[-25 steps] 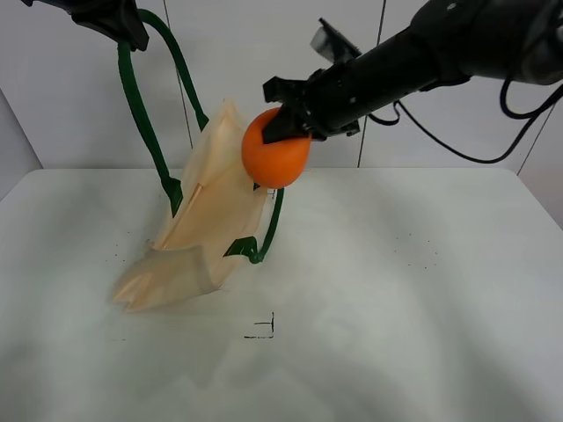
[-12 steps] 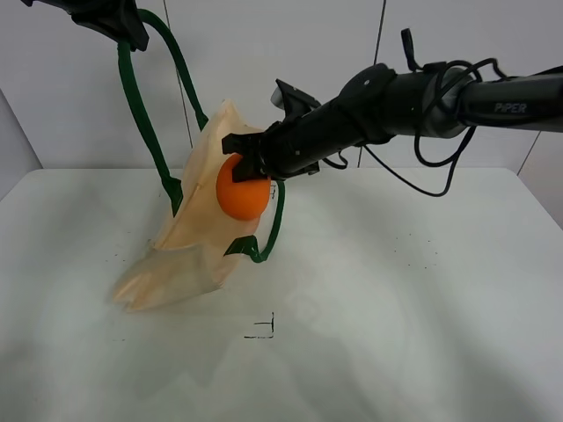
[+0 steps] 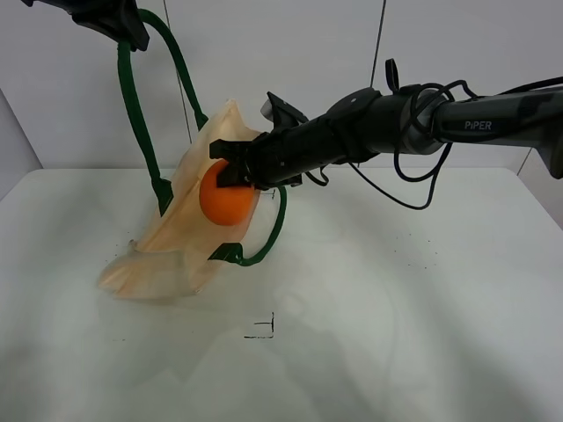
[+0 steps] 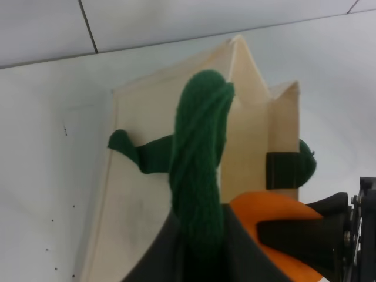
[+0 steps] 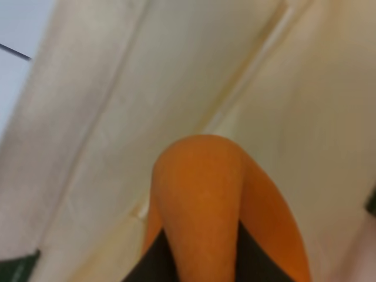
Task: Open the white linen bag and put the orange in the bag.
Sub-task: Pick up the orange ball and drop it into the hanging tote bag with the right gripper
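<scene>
The white linen bag [image 3: 180, 242] hangs tilted by one dark green handle [image 3: 132, 97], its bottom resting on the table. My left gripper [image 3: 130, 35] is shut on that handle high at the back left; the left wrist view shows the strap [image 4: 200, 170] pinched between the fingers above the open bag [image 4: 147, 194]. My right gripper [image 3: 231, 172] is shut on the orange [image 3: 227, 202] and holds it at the bag's mouth, against the cloth. In the right wrist view the orange [image 5: 217, 200] sits between dark fingers [image 5: 158, 264] with the bag's cream cloth [image 5: 176, 76] right behind it.
The white table [image 3: 413, 299] carries a small black corner mark [image 3: 264, 330] in front of the bag. The bag's second green handle [image 3: 264, 242] hangs loose under the right arm. A panelled white wall [image 3: 264, 53] stands behind.
My right arm has carried the orange left and down, from beside the bag's top edge into its mouth. The bag's lower part slid slightly left. The left gripper has stayed put.
</scene>
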{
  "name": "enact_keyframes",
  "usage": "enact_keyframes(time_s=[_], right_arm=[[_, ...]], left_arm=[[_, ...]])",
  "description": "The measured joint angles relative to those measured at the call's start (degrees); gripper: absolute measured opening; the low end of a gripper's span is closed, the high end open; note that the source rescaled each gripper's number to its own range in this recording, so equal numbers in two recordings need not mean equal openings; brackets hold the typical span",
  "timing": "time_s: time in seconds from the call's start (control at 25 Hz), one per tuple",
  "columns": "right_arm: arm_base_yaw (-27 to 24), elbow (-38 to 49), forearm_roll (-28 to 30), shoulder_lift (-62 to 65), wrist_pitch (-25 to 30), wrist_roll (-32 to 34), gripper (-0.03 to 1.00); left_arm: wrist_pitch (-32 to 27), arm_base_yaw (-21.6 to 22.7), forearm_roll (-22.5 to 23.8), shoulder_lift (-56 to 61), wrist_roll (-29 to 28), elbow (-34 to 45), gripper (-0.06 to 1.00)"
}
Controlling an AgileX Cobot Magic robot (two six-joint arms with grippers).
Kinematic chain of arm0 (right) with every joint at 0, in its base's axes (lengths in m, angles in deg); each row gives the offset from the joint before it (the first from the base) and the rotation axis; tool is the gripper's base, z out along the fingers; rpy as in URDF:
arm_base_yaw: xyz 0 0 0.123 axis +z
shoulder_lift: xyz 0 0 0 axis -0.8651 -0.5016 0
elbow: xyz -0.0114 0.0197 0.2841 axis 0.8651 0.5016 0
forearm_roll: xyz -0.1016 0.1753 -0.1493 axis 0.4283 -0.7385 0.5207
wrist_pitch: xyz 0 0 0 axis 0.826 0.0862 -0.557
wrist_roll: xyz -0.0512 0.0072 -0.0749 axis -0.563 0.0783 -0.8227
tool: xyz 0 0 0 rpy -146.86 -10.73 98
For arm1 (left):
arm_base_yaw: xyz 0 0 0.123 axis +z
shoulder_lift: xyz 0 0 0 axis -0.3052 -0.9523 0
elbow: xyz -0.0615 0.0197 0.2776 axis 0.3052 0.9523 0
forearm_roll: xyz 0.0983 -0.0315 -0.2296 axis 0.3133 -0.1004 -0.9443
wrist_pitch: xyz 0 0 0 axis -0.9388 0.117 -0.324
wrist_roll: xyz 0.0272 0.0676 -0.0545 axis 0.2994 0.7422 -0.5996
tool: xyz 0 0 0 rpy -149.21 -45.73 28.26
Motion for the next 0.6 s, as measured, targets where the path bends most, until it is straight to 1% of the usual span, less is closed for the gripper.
enact_keyframes(time_s=[0.08, 0.2, 0.28, 0.36, 0.44, 0.6], right_arm=[[0.0, 0.0, -0.8, 0.0, -0.8, -0.7, 0.01], [0.0, 0.0, -1.3, -0.4, -4.4, -1.1, 0.01], [0.0, 0.0, -1.7, -1.1, -5.9, -1.1, 0.01], [0.0, 0.0, -2.4, -2.0, -5.9, -1.2, 0.01], [0.0, 0.0, -4.2, -2.5, -5.7, -2.1, 0.01], [0.0, 0.0, -7.3, -2.5, -5.4, -5.3, 0.01]], left_arm=[[0.0, 0.0, -0.8, 0.0, 0.0, 0.0, 0.0], [0.0, 0.0, -2.2, 0.0, 0.0, 0.0, 0.0], [0.0, 0.0, -2.4, 0.0, 0.0, 0.0, 0.0], [0.0, 0.0, -2.4, 0.0, 0.0, 0.0, 0.0], [0.0, 0.0, -2.6, 0.0, 0.0, 0.0, 0.0], [0.0, 0.0, -3.3, 0.0, 0.0, 0.0, 0.0]])
